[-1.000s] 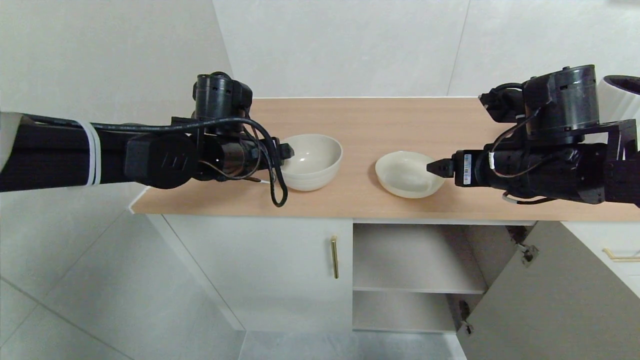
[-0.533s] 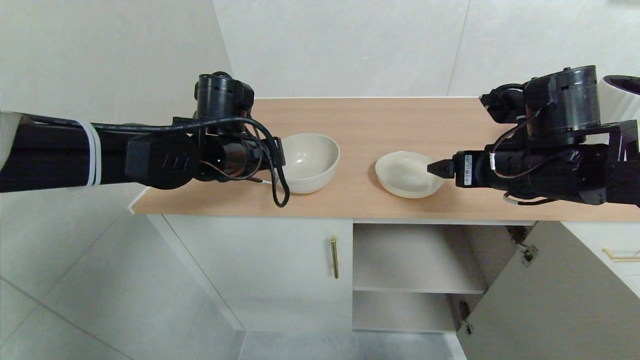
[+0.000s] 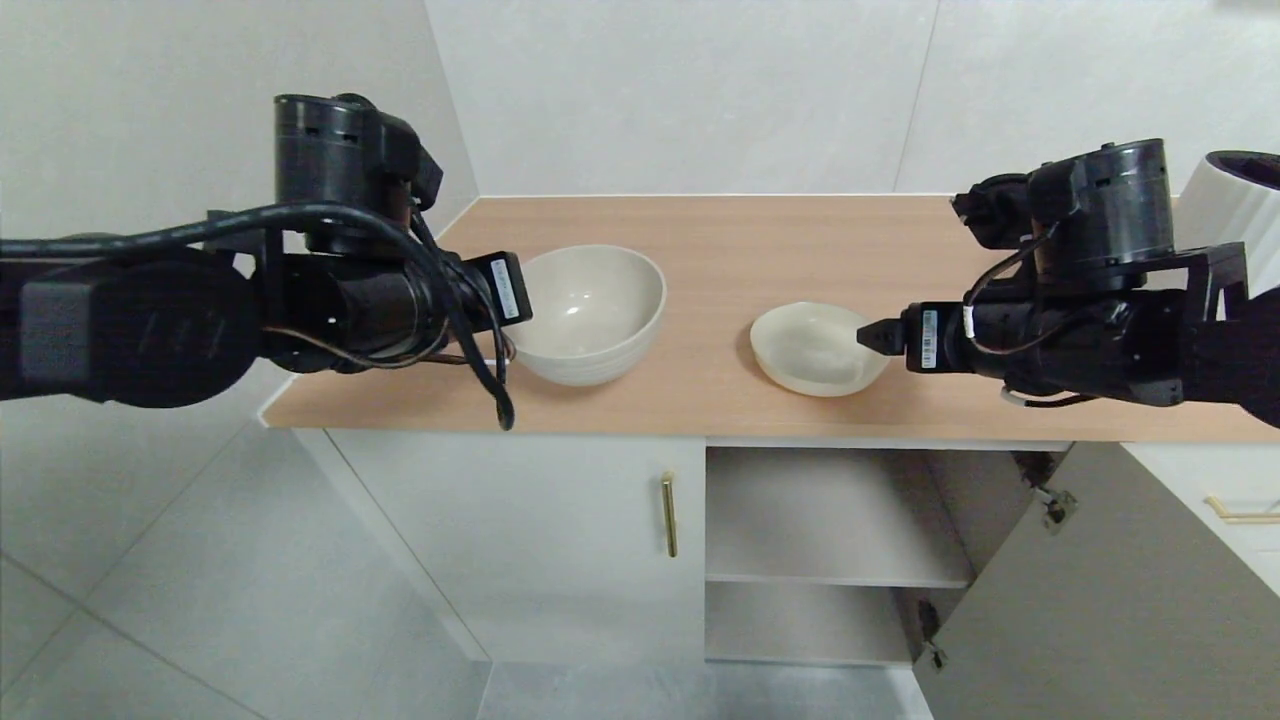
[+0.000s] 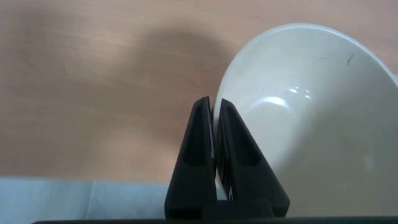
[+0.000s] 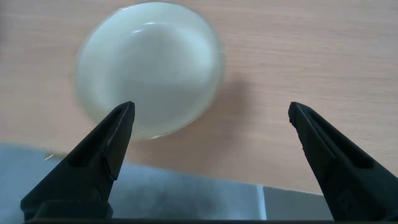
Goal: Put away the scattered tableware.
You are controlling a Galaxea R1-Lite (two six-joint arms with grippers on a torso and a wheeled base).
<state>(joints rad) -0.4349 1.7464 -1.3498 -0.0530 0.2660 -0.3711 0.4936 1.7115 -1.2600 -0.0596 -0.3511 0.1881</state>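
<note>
Our left gripper (image 4: 214,107) clamps the deep cream ceramic bowl (image 3: 590,310), our right gripper (image 5: 210,107) gapes near the shallow white dish (image 3: 810,350), neither shelved yet

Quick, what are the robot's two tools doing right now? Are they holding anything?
Left tool: shut on the rim of the big bowl.
Right tool: open, holding nothing, by the small dish.

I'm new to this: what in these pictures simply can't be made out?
Head view: where the left gripper meets the bowl, hidden behind its own wrist and cables.
Head view: the white container, cut off by the edge, partly behind the right arm.
Left wrist view: the bowl's far side, cut off by the edge.
</note>
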